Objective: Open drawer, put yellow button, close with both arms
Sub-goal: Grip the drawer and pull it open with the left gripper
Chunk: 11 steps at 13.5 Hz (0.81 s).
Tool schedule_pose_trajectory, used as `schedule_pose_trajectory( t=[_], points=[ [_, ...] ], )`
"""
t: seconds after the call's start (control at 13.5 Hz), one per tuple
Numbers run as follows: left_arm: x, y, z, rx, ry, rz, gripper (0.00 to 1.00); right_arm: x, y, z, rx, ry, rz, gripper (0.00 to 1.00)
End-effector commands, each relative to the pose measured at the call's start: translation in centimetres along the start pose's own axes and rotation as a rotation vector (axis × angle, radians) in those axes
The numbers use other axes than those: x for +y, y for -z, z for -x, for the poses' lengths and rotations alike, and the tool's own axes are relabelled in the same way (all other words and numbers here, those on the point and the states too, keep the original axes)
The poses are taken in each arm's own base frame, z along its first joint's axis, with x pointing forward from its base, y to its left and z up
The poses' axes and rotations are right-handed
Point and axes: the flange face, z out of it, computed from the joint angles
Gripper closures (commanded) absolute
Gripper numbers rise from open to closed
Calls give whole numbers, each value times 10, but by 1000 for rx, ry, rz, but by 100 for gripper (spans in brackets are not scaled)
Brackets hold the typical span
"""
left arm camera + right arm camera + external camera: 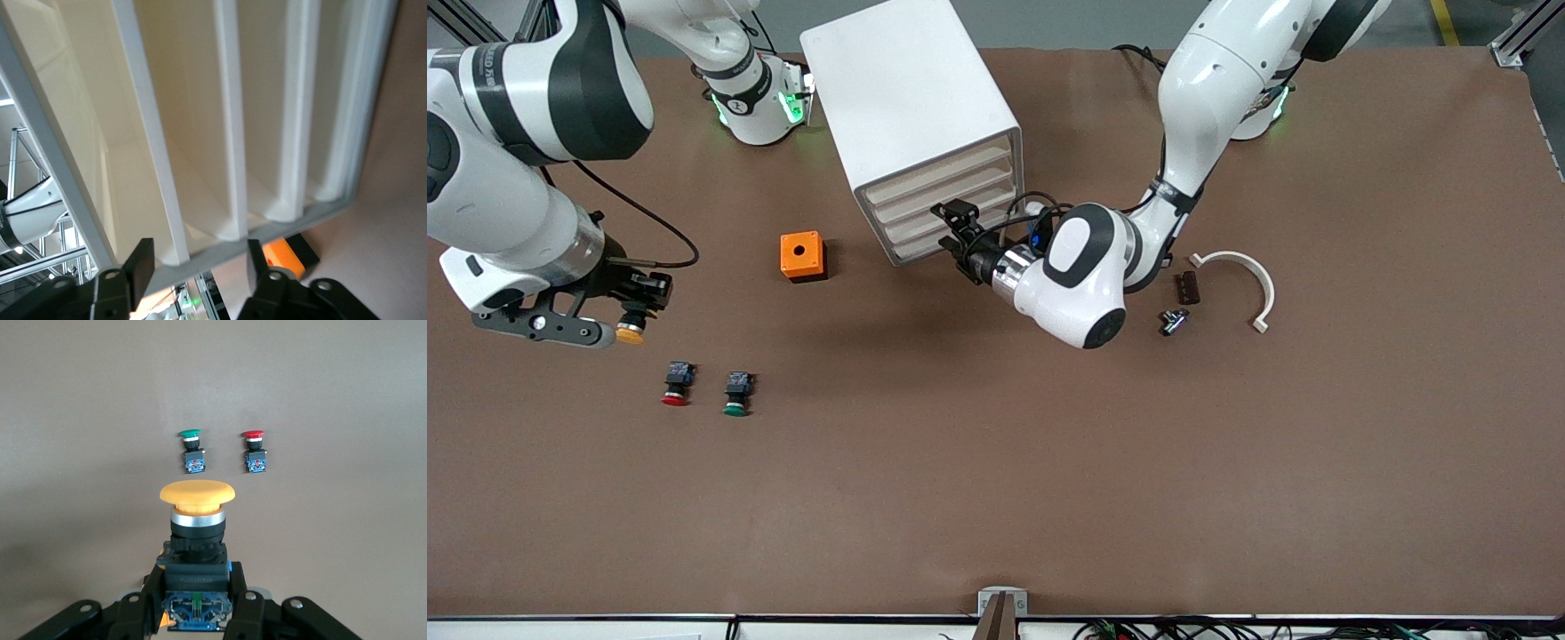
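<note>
The yellow button (197, 495) sits clamped by its black body in the right gripper (633, 313), lifted above the table ready for carrying, while the left gripper (958, 238), fingers apart, faces the cabinet's (907, 98) closed drawer (941, 178) fronts to pull.

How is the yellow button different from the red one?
The yellow button has a yellow-orange cap; the red button has a red one. The yellow button is held up in the right gripper, whose fingers are shut on its body; the red button lies free on the table. Both have mushroom caps and black-and-blue bodies.
</note>
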Motion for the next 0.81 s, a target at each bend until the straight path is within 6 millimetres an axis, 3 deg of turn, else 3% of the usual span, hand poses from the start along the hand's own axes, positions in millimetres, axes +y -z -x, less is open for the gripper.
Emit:
schedule_pose_trajectory(
  t=[0.0,0.37,0.44,0.59,0.67,0.74],
  points=[
    [-3,-18,-1,37,45,-37,43,-1,0,2,-12,-5,-14,83],
    [-8,-51,-11,134,100,-96,46,0,-2,1,-14,-6,-13,83],
    [-9,-52,-13,154,112,-109,51,0,-4,1,-17,-7,-14,83],
    [-8,-58,-17,174,123,-121,90,0,-3,2,-17,-7,-14,83],
    [-8,-63,-18,181,126,-122,100,0,-3,2,-17,-9,-14,83],
    [-9,-66,-19,186,127,-123,100,-2,-3,2,-17,-7,-14,83]
  ],
)
